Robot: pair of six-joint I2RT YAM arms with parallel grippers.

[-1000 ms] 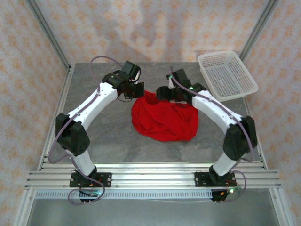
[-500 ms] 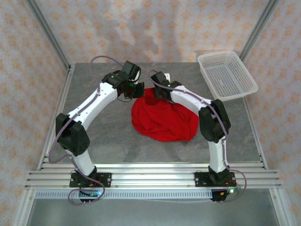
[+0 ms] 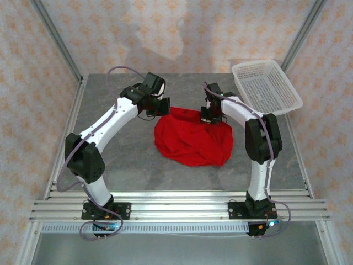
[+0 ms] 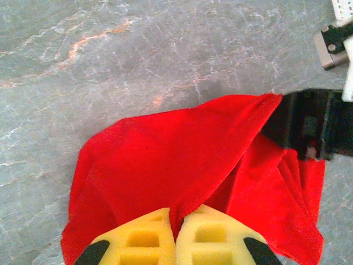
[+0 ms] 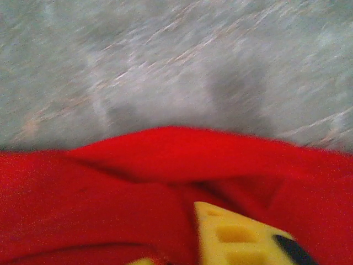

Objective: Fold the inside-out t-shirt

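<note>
Left pincer (image 4: 177, 223) clamped shut on t-shirt (image 3: 193, 141), far edge pinched between pads. Right pincer (image 3: 207, 117) down at far right edge; view blurred, cannot tell grip. T-shirt bunched mid table (image 3: 121, 165). Risk: right pincer grabs one layer or misses, so lift twists heap. Basket (image 3: 266, 88) at far right corner, nothing seen inside.

Entry: no text, label, brand, number or sign can be read in any view. The inside-out t-shirt (image 3: 193, 141) shows plain red cloth with no readable print or tag. My left claw (image 4: 177, 220) shows bare yellow foam with no marking. The white basket (image 3: 267, 88) and the grey bench (image 3: 121, 149) carry no lettering I can make out.
</note>
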